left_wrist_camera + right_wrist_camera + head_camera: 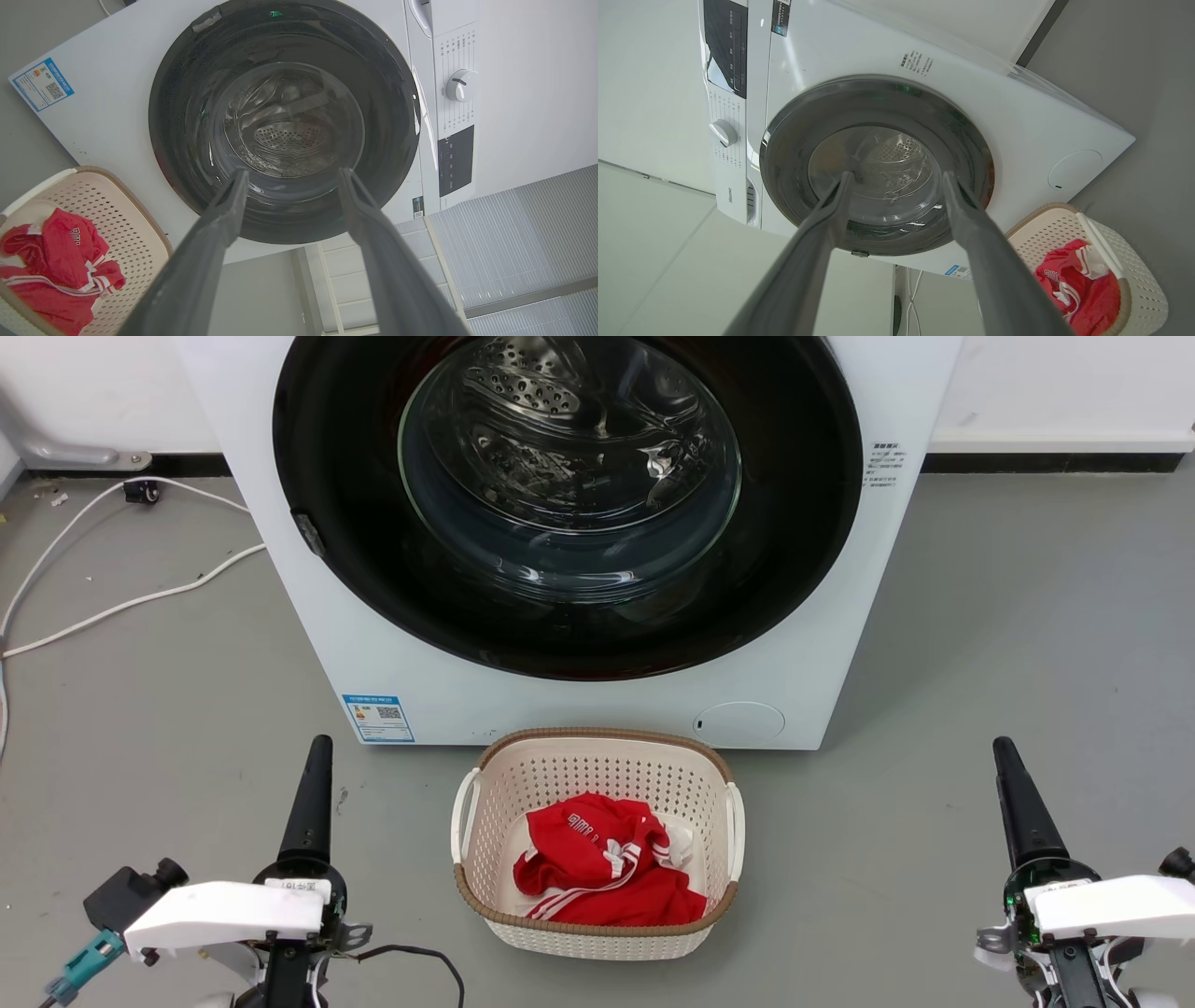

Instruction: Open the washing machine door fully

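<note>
The washing machine (822,644) is a white front-loader straight ahead. The washing machine door (355,523), a glossy black disc with a clear glass bowl in its centre, lies shut and flush against the front. A small grey piece (308,534) sits on its left rim. My left gripper (320,747) rests low at the left, well short of the machine. My right gripper (1004,747) rests low at the right, equally far back. In the wrist views the left gripper (293,171) and right gripper (898,173) both stand open and empty, pointing at the door (177,116) (794,140).
A cream laundry basket (597,739) holding a red garment (597,868) stands on the grey floor right before the machine, between my arms. White cables (112,607) trail over the floor at the left. A white wall runs behind.
</note>
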